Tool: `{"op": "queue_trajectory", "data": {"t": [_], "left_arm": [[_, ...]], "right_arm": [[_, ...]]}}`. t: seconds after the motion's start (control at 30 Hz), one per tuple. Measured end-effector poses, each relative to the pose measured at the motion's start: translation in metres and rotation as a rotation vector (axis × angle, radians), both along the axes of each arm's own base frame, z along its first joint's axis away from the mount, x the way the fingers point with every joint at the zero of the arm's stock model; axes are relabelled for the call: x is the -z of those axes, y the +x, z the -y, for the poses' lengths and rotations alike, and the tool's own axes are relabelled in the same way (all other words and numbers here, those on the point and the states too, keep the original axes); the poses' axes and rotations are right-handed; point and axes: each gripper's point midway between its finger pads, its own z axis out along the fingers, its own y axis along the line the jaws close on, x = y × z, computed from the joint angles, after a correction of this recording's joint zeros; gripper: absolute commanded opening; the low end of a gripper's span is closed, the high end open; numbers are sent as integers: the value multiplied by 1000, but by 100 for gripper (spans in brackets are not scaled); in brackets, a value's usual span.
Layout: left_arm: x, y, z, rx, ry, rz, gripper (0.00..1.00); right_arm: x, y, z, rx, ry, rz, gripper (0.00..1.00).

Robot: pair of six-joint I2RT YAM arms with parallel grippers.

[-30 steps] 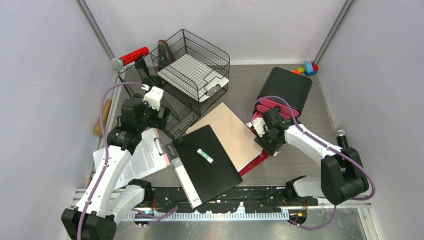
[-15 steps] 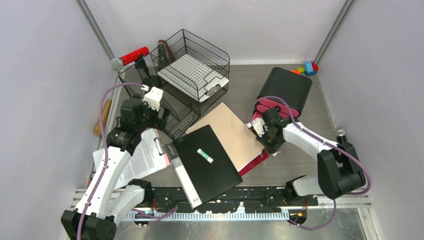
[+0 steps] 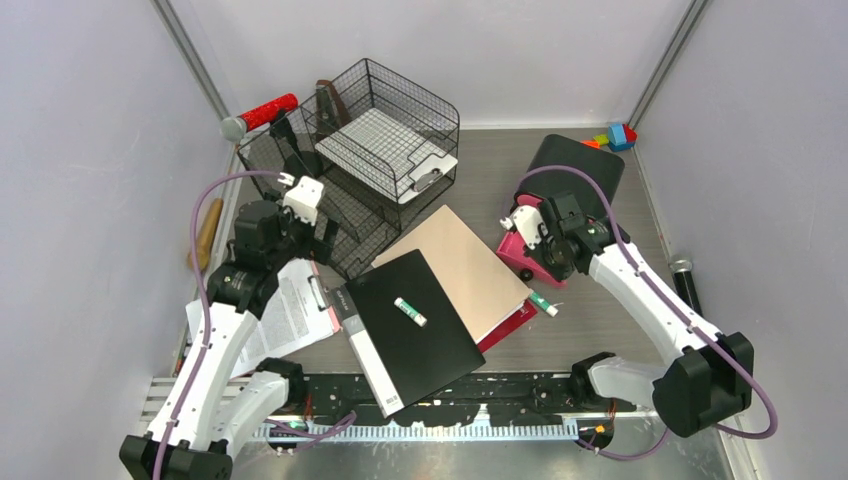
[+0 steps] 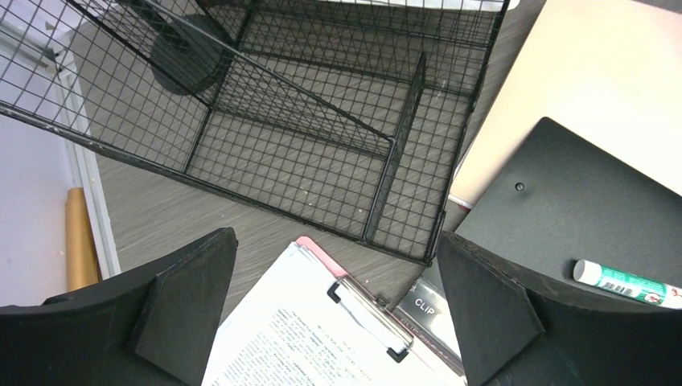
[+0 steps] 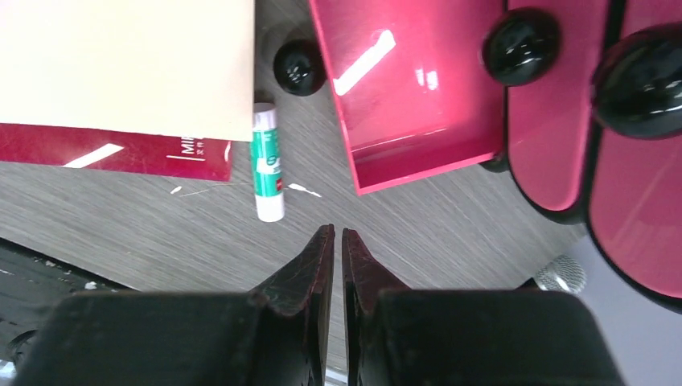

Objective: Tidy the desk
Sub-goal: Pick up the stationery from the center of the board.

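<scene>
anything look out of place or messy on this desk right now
Yes. A loose glue stick lies on the desk beside the red book, a second glue stick sits on the black folder, and those folders lie crooked, fanned over each other. One pink drawer of the black drawer unit stands pulled open.

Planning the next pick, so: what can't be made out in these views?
Red book title: right wrist view, covered by the tan folder.
Clipboard text: left wrist view, too small.
Dark object in the wire rack: left wrist view, obscured by mesh.
Drawer unit, closed drawers: contents hidden in every view.
</scene>
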Motion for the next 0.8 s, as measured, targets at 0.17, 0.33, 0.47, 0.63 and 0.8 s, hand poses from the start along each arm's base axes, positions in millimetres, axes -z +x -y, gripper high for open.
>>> {"op": "queue_trajectory", "data": {"t": [0.17, 0.33, 0.47, 0.63, 0.8], "left_arm": [[-9, -5, 4, 17, -25, 26, 99], [-10, -7, 6, 28, -38, 29, 99], [-9, -7, 9, 43, -44, 24, 99], [-8, -7, 11, 55, -49, 19, 99], [-9, -8, 12, 56, -50, 19, 99]], "right_arm": [[-3, 8, 1, -9, -30, -9, 32], [13, 0, 2, -16, -41, -74, 47], [35, -15, 3, -24, -37, -130, 53], [61, -31, 3, -31, -28, -192, 54], [85, -35, 2, -36, -27, -237, 52]]}}
